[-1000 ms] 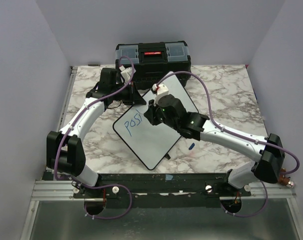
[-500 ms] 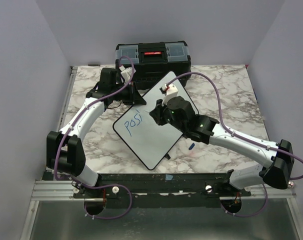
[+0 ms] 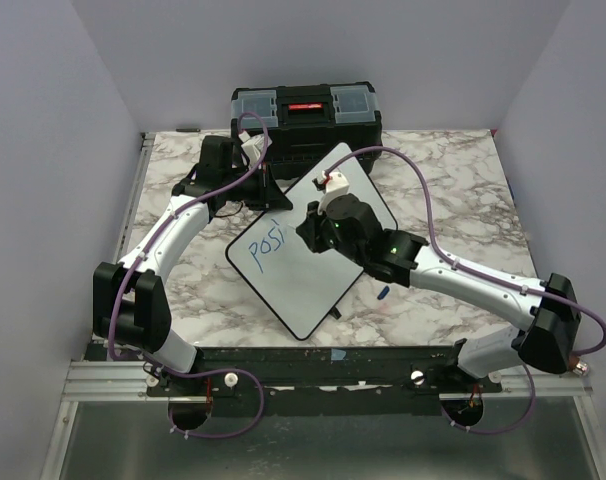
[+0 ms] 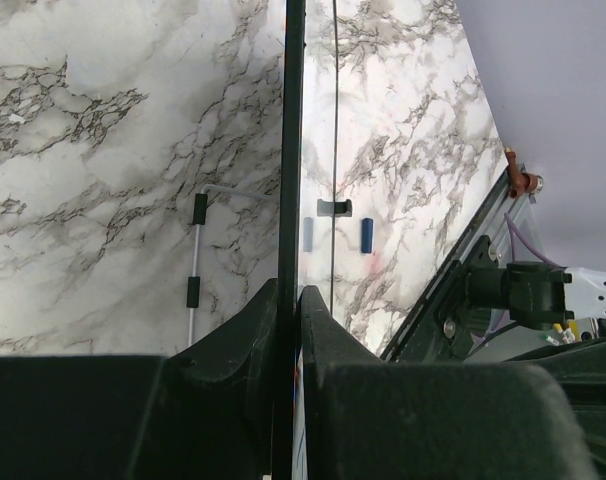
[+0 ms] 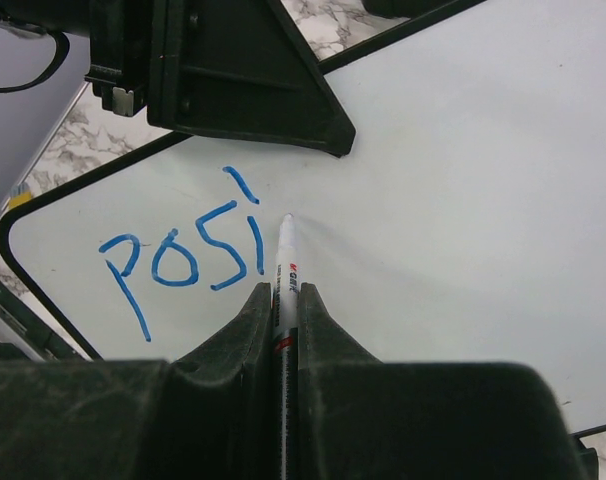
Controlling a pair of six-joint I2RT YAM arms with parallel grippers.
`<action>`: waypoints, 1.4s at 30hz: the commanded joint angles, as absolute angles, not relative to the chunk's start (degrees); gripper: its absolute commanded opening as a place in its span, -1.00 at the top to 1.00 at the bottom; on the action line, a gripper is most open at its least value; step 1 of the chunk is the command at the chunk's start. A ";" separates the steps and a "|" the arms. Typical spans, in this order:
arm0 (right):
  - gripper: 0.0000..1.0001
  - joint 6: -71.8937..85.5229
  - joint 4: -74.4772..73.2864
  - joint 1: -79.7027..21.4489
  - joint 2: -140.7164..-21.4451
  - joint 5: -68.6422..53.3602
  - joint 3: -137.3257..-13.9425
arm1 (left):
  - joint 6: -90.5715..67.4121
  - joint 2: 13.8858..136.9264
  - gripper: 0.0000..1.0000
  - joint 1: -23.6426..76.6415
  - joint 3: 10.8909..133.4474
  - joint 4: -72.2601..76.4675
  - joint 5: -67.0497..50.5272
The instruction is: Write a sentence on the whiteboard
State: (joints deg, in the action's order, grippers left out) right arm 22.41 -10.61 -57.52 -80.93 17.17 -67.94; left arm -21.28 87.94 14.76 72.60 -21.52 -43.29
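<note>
The whiteboard (image 3: pixel 313 280) lies tilted on the marble table, and its white face fills the right wrist view (image 5: pixel 463 180). Blue letters "posi" (image 3: pixel 266 249) stand at its left end and also show in the right wrist view (image 5: pixel 183 255). My right gripper (image 5: pixel 286 290) is shut on a white marker (image 5: pixel 286 262), whose tip hovers over the board just right of the "i". My left gripper (image 4: pixel 289 292) is shut on the whiteboard's black edge (image 4: pixel 293 150) at the back left (image 3: pixel 268 195).
A black toolbox (image 3: pixel 305 112) stands at the back of the table. A blue marker cap (image 3: pixel 382 293) lies on the marble right of the board and also shows in the left wrist view (image 4: pixel 366 233). Purple cables loop over both arms.
The right gripper swung right and came back a little left over the board. An "i" now stands after "pos", and the marker tip hovers just right of it.
</note>
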 commanded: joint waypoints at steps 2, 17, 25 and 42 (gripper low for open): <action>0.99 21.96 -9.02 -57.31 -82.39 15.55 -69.21 | -19.16 85.70 1.00 14.94 73.38 -18.68 -41.62; 0.99 21.77 -9.12 -57.36 -84.60 17.34 -69.81 | -19.16 85.55 1.00 15.02 73.48 -18.57 -41.77; 0.99 21.78 -12.42 -56.44 -86.88 22.27 -73.31 | -19.25 85.72 1.00 15.03 73.56 -18.46 -41.84; 0.99 20.57 -9.61 -56.16 -83.15 15.58 -72.06 | -19.16 86.07 1.00 15.03 73.56 -18.47 -41.88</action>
